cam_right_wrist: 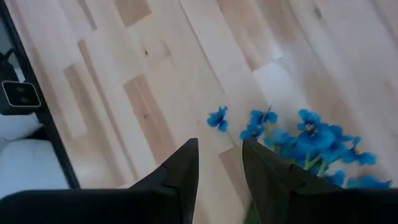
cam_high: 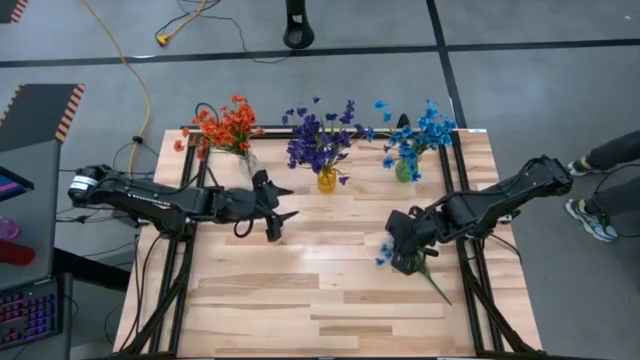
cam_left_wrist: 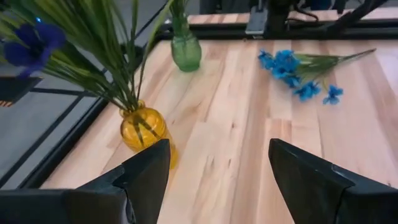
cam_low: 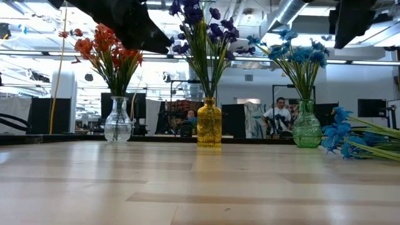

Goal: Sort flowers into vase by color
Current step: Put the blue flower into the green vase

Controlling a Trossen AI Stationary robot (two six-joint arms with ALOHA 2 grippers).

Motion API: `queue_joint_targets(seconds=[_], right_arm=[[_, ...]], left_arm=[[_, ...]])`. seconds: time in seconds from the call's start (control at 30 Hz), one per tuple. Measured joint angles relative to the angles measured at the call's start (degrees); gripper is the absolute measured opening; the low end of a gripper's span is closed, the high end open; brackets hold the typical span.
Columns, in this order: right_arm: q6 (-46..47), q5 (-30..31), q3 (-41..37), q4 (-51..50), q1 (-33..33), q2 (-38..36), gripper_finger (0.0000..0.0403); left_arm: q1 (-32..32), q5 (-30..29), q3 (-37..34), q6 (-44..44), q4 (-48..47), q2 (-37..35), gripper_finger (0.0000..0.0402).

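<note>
One loose blue sprig (cam_high: 384, 256) lies flat on the table's right part, its stem (cam_high: 437, 290) pointing toward the near right; it also shows in the low view (cam_low: 350, 140) and the left wrist view (cam_left_wrist: 298, 68). My right gripper (cam_high: 402, 260) hangs above it with a narrow gap between its fingers (cam_right_wrist: 219, 144), and the blossoms (cam_right_wrist: 305, 137) lie just beside them. My left gripper (cam_high: 293, 202) is partly open (cam_left_wrist: 217, 149) over the table's middle, near the yellow vase. Orange-red flowers (cam_high: 228, 125), purple flowers (cam_high: 320, 135) and blue flowers (cam_high: 425, 130) stand in three vases.
Along the far edge stand a clear vase (cam_low: 118, 122), a yellow vase (cam_low: 209, 125) and a green vase (cam_low: 306, 125). The near left part of the wooden table (cam_high: 300, 310) is bare. People show in the room beyond, and a person's feet (cam_high: 590, 215) are at the right.
</note>
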Motion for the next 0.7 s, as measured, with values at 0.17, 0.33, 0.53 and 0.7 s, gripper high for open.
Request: queue_joint_targets(seconds=[0.17, 0.33, 0.53, 0.7], right_arm=[[3.26, -4.14, 0.00, 0.67, -0.15, 0.14, 0.0177], [5.99, -4.77, 0.00, -0.21, -0.15, 0.15, 0.0236], [13.07, -4.34, -0.02, -9.53, 1.73, 1.79, 0.0269], [16.89, -4.33, -0.02, -12.54, 4.81, 5.62, 0.0270]], left_arm=[[-1.15, -0.09, 0.01, 0.00, 0.43, 0.56, 0.0261], [-2.24, -0.11, 0.04, 0.02, 1.22, 0.49, 0.0261], [-3.56, -0.10, 0.03, -0.53, 1.09, 0.50, 0.0261], [-4.24, -0.09, 0.02, -0.50, 1.31, 0.50, 0.0261]])
